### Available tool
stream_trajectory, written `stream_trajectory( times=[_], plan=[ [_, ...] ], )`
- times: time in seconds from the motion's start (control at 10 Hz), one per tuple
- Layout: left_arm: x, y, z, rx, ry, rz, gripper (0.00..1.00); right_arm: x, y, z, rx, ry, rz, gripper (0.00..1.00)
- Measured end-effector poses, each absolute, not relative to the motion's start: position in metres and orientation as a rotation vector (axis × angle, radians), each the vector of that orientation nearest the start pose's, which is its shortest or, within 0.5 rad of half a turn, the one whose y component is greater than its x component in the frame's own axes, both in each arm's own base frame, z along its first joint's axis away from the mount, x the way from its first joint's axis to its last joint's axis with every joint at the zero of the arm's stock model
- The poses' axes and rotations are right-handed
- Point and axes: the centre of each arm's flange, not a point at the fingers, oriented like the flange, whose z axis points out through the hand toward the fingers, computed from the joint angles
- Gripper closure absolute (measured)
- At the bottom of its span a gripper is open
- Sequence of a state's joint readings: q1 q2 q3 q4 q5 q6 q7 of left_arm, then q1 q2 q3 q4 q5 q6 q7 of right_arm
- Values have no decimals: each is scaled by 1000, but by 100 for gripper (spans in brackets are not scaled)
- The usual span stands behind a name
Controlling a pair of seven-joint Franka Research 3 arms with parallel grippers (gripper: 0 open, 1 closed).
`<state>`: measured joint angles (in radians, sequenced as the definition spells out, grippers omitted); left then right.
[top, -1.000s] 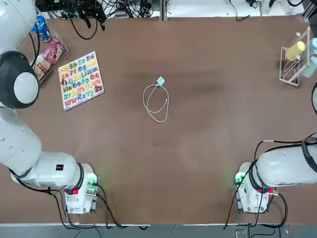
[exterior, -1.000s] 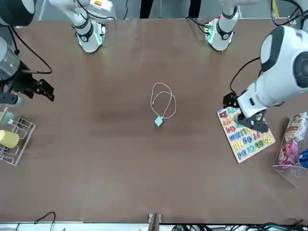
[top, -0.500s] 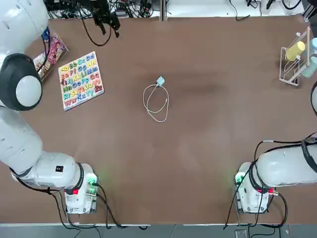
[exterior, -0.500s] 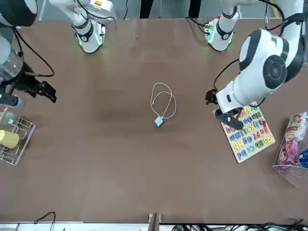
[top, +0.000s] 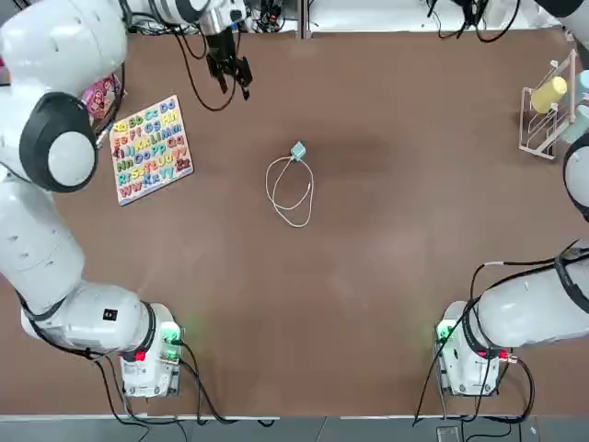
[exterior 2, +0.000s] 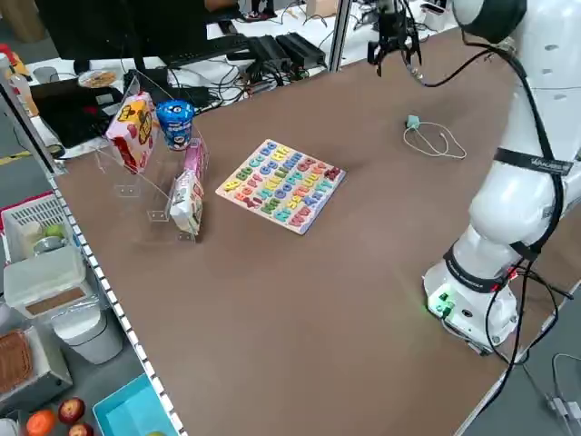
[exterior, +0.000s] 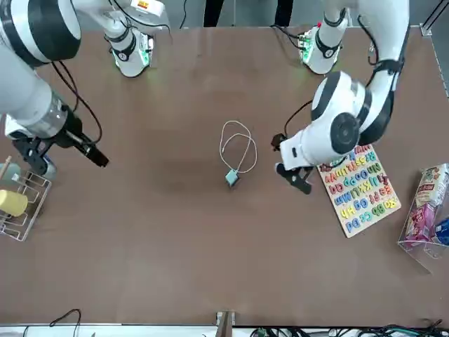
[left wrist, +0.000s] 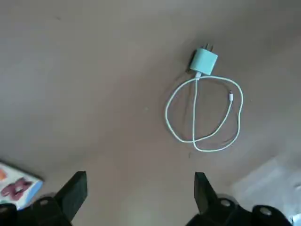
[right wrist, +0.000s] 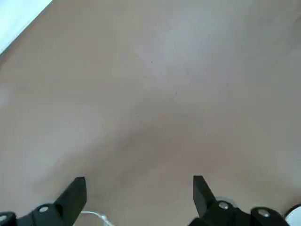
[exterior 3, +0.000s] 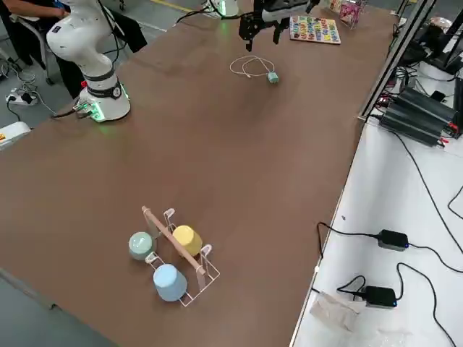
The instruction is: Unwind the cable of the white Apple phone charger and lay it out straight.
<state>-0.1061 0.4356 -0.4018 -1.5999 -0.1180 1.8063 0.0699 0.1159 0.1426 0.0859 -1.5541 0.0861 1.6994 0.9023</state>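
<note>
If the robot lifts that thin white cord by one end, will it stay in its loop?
Probably not. The cable lies in loose, soft curves, so it is likely floppy and would dangle. The small charger at its end looks light and may drag along.

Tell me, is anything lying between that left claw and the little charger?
No. In the top view only bare brown table lies between the open left claw and the charger; the front view agrees.

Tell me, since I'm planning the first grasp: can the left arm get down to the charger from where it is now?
Probably yes. The left gripper hangs open above bare table, beyond the white Apple phone charger and its looped cable. Nothing stands between them; the puzzle board lies off to the side.
</note>
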Motion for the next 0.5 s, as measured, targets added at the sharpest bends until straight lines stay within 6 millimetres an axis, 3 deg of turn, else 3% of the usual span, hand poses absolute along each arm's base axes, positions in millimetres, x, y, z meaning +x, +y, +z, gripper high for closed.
stream_trajectory(
  times=[0.2, 0.5],
  plan=[
    [576, -322, 331, -3242, 950, 468, 0, 597, 146, 545, -2838, 1128, 107, 0],
    [573, -341, 284, -3262, 969, 491, 2, 601, 170, 525, -2814, 1195, 122, 0]
  ],
)
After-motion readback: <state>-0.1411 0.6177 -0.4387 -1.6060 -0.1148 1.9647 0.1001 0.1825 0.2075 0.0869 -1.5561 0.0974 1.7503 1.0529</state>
